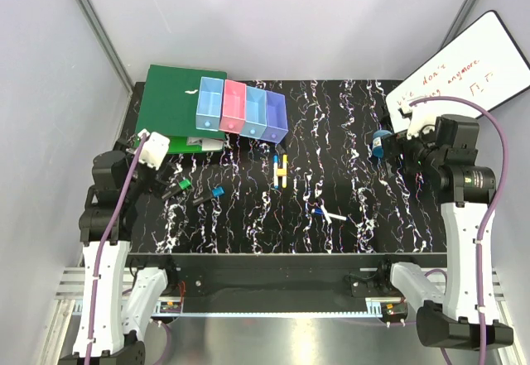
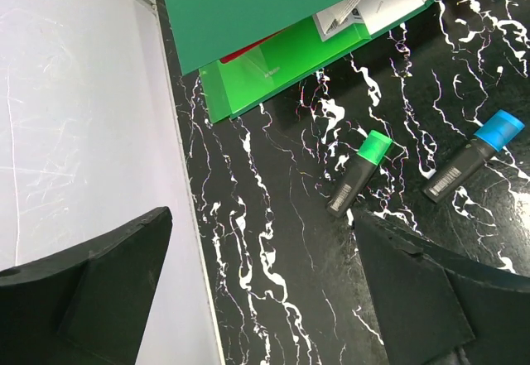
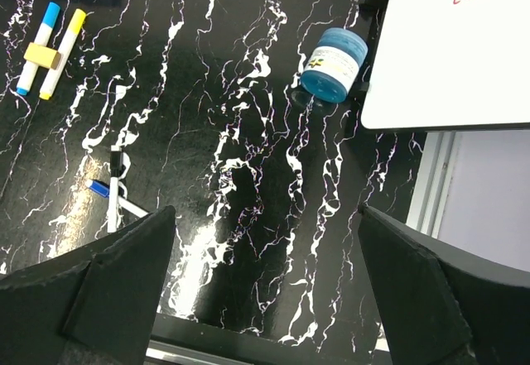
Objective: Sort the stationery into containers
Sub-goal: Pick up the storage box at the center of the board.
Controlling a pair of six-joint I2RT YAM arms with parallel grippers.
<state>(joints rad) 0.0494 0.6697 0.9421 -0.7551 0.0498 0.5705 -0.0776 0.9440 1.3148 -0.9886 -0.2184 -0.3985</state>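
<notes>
Containers (image 1: 240,110): four small translucent plastic rectangular bins joined in a row, coloured light blue, pink, blue and violet. They sit at the far left-centre of the table (image 1: 348,125), left end over the green binder (image 1: 170,100).

Stationery lies loose on the table:
- The green-capped marker (image 2: 358,172) and blue-capped marker (image 2: 472,156) are stubby with black bodies. They lie roughly parallel and apart, near the binder's open edge and below the left tool (image 2: 261,216).
- Two pens (image 3: 65,42) with white barrels, one blue cap and one yellow, lie side by side mid-table. A small yellow block (image 3: 43,55) lies across them.
- Crossed white sticks (image 3: 113,199) are thin, one with a blue end and one with a black part. They are nearer the front edge.
- The round blue tub (image 3: 334,63) is a short cylinder with a pale label, far right, just beside the whiteboard (image 3: 464,50).

The left tool is spread wide with nothing between its black fingers, hovering over the table's left edge. The right tool (image 3: 267,212) is also spread wide and empty, above bare table between the sticks and the tub.

The binder is smooth glossy green with papers showing inside. The whiteboard is white with rounded corners and red writing, leaning at the right. The table is glossy black with white marble-like veins. The walls (image 1: 50,92) are plain pale grey.
</notes>
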